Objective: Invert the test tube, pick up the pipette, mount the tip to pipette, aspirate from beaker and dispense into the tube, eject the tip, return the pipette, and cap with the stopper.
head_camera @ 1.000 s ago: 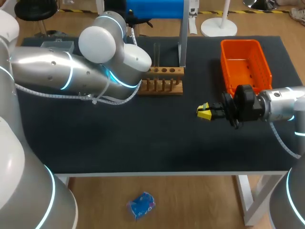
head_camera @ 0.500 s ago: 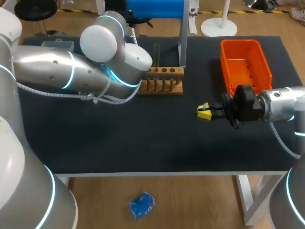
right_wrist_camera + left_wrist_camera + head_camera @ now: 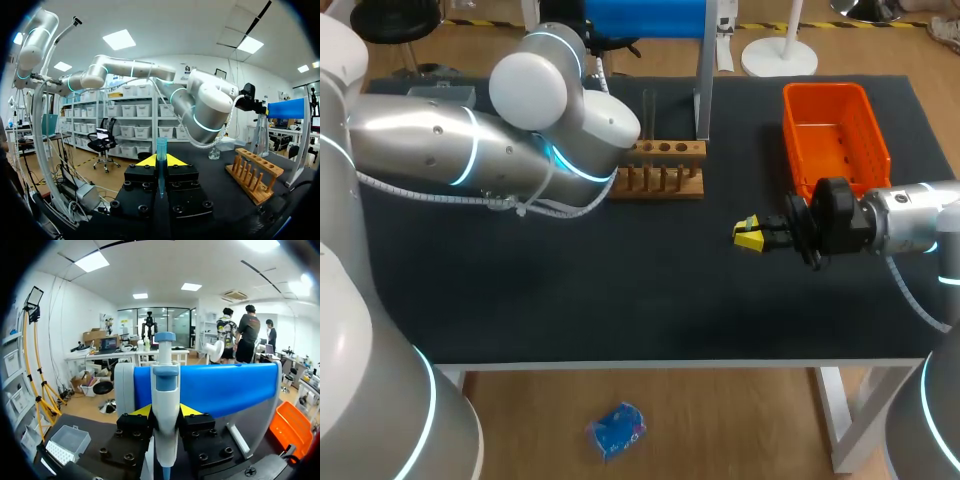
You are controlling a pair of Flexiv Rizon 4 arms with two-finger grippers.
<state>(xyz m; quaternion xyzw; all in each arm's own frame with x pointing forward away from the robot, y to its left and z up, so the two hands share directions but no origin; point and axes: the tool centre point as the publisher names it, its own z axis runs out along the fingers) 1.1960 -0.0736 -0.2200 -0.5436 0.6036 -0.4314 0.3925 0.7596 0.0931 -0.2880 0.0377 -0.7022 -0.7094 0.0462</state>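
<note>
Left gripper (image 3: pixel 165 411) clamping pipette (image 3: pixel 165 375), nudged slightly rightward; right gripper (image 3: pixel 161 161) unmoved, clamping tube (image 3: pixel 161 147); tip mounting likely next

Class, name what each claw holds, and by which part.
Left claw: the pipette, by its white body. Right claw: the test tube, along its shaft.

Both the left arm (image 3: pixel 430 150) and right arm (image 3: pixel 910 215) show silver-grey cylindrical links, rounded white joint caps (image 3: pixel 527 90), glowing cyan rings (image 3: pixel 468 160) and white spiral-wrapped cables (image 3: pixel 420 197); the left hand (image 3: pixel 165 411) and right hand (image 3: pixel 748 234) are black screw-studded blocks ending in yellow fingertips (image 3: pixel 146 161).
</note>
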